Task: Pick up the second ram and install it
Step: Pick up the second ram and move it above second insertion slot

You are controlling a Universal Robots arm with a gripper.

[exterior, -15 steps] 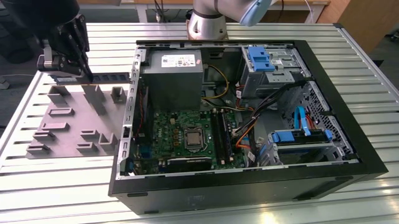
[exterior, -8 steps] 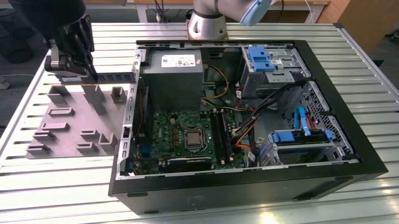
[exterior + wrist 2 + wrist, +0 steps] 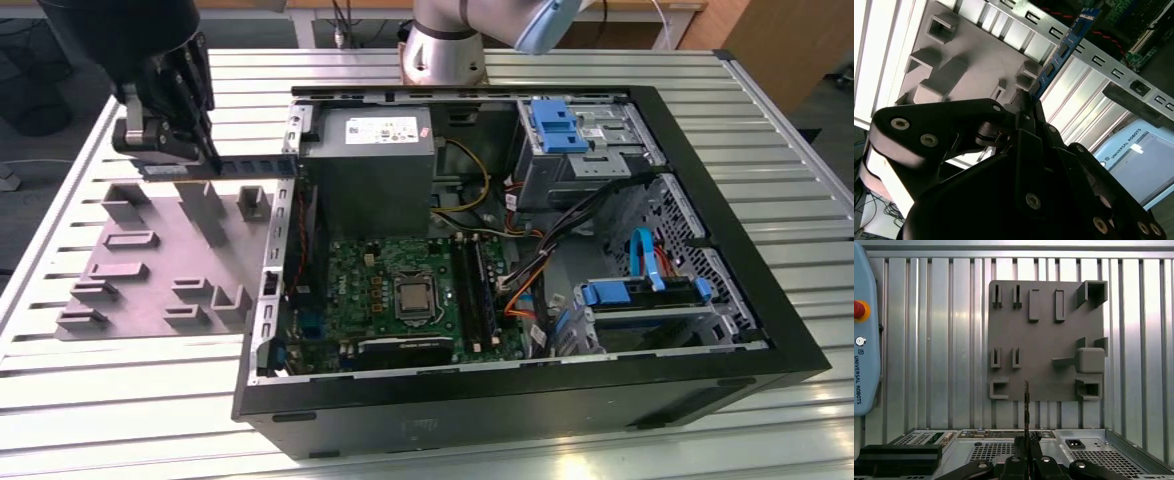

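second ram [image 3: 1061,50], clamped in end effector [image 3: 1027,104]

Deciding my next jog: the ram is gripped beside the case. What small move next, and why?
Probably translate toward the exterior view's right, over the case wall. The gripper holds the ram above the fixture, outside that wall; the slots sit on the motherboard inside.

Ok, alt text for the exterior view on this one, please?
The arm's tool holds the second ram level by a grey fixture plate, at the exterior view's left of an open computer case lying on a slatted metal table, its motherboard exposed.
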